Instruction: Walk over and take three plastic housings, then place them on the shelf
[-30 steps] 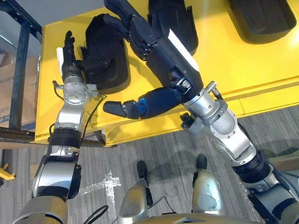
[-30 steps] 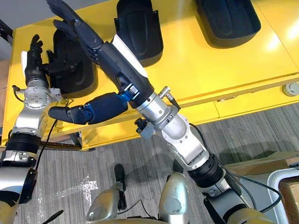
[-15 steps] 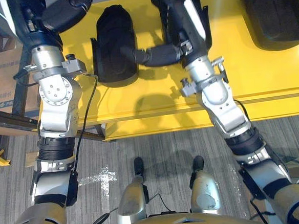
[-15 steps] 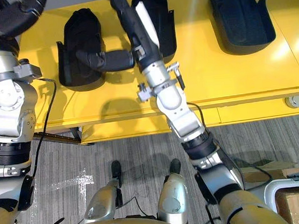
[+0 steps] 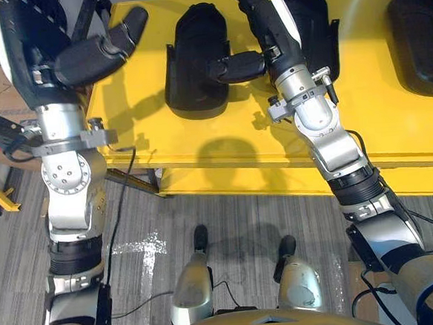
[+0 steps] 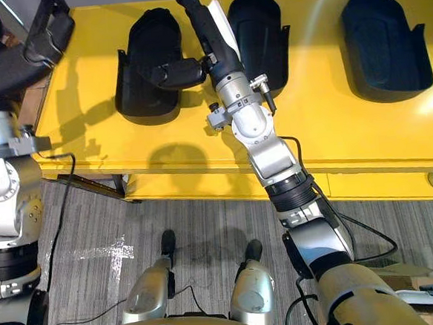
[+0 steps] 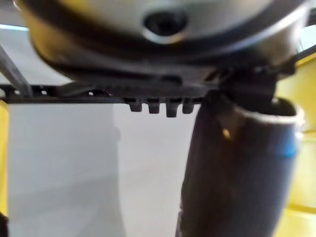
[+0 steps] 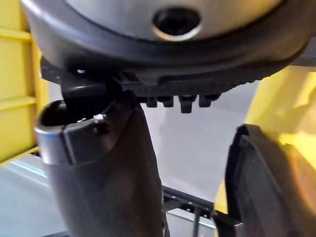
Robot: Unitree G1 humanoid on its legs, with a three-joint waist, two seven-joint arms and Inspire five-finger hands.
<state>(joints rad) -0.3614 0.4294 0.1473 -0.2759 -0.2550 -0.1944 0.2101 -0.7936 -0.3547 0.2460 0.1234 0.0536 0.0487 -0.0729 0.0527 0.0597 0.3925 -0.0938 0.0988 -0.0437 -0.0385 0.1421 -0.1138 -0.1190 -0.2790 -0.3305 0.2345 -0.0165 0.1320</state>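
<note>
Open and empty, the right hand (image 5: 271, 34) hovers upper centre between the left housing (image 5: 193, 93) and the middle housing (image 5: 312, 14) and may knock one askew; the left hand (image 5: 33, 38), upper left, is open too.

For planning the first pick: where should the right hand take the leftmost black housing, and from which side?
Probably its long right edge, approached from the gap beside the middle housing: the leftmost housing lies flat, that edge is free, and the right hand hovers there.
</note>
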